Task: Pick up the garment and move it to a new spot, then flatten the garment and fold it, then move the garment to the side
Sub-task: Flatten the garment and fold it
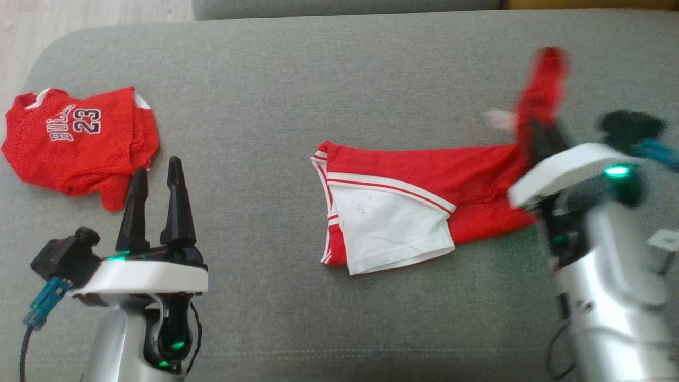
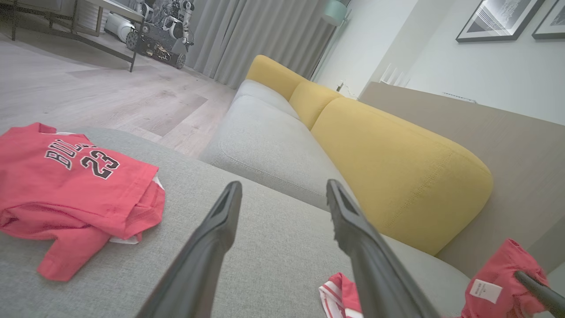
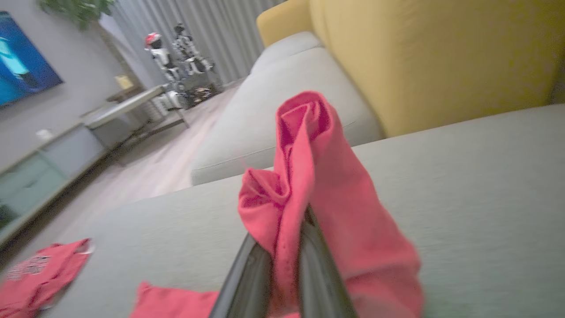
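**A:** Where is the garment lying?

**B:** The red mesh shorts with white side panels and striped trim (image 1: 414, 175) are lying on the grey fabric seat (image 1: 318, 79), stretching from its middle towards its right edge. The white-trimmed leg end is resting flat near the middle. The other end is rising off the fabric close to the right edge.

**A:** What is lifting that end?

**B:** The right gripper (image 3: 302, 225). Its two long dark fingers are pressing together on a bunched fold of the red cloth. The fold is standing up above the fingertips and draping down one side of them. In the head view that arm is showing blurred.

**A:** And the other arm?

**B:** The left gripper (image 1: 157, 172) is hovering over the near-left corner of the seat, its fingers spreading wide apart above bare grey fabric.

**A:** What else is sitting there?

**B:** A crumpled red jersey with white-edged black "BULLS 23" lettering (image 1: 79, 140) is lying by the left edge, well apart from the shorts. In the left wrist view it is lying off to the side of the fingers, clear of them. A small white tag (image 2: 484, 290) is showing on the raised end of the shorts, and a rounded yellow back cushion (image 2: 397, 168) is standing beyond the seat's far edge.
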You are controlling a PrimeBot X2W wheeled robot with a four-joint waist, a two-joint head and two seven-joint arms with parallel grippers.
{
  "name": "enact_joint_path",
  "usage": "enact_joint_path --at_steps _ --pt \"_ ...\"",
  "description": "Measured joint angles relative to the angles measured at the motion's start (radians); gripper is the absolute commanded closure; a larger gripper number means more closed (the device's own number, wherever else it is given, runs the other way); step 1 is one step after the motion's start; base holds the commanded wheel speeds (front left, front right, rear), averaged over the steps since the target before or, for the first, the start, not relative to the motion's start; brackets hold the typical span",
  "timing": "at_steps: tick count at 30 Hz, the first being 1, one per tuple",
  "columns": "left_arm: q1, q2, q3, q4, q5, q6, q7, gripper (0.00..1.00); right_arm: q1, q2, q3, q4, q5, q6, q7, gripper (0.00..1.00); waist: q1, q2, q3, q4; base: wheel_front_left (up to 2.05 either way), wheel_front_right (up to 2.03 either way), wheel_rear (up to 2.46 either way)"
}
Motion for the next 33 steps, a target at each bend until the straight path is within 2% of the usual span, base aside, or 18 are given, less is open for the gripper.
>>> enact_joint_path --at_steps 5,9,12,13,14,19,21,27,33 --pt "0.0 -0.001 -0.005 0.0 -0.013 0.0 0.0 0.0 0.057 0.003 0.25 -0.109 0.264 0.0 0.042 1.0 0.0 0.0 0.002 0.016 0.0 0.0 0.0" --pt "0.0 -0.001 -0.019 0.002 -0.022 0.0 0.0 0.0 0.077 0.003 0.386 -0.12 0.351 0.0 0.04 1.0 0.0 0.0 0.008 0.035 0.0 0.0 0.0" --pt "0.0 -0.001 -0.028 0.006 -0.022 0.0 0.0 0.0 0.077 0.003 0.435 -0.075 0.401 0.0 0.008 1.0 0.0 0.0 0.016 0.051 0.0 0.0 0.0" --pt "-0.001 -0.001 -0.029 0.008 -0.022 0.001 0.0 0.0 0.076 0.002 0.464 -0.038 0.485 0.0 -0.024 1.0 0.0 0.0 0.021 0.064 0.0 0.0 0.0" --pt "-0.001 -0.001 -0.031 0.009 -0.023 0.001 0.0 0.0 0.075 0.001 0.485 -0.013 0.516 0.0 -0.04 1.0 0.0 0.0 0.024 0.07 0.0 0.0 0.0" --pt "-0.002 -0.001 -0.041 0.015 -0.033 0.001 0.0 0.0 0.039 0.001 0.602 0.117 0.579 0.0 -0.113 1.0 0.0 0.0 0.04 0.101 0.0 0.0 0.0" --pt "-0.002 -0.001 -0.041 0.016 -0.04 0.006 0.0 0.0 0.015 0.001 0.65 0.159 0.595 0.0 -0.151 0.0 0.0 0.0 0.045 0.11 0.0 0.0 0.0" --pt "-0.002 -0.001 -0.043 0.024 -0.04 0.009 0.0 0.0 -0.016 -0.002 0.789 0.173 0.74 0.0 -0.223 0.0 0.0 0.0 0.039 0.121 0.0 0.0 0.0" --pt "-0.001 -0.001 -0.037 0.029 -0.04 0.01 0.0 0.0 -0.071 -0.002 0.783 0.279 0.766 0.0 -0.292 0.0 0.0 0.0 0.018 0.102 0.0 0.0 0.0"
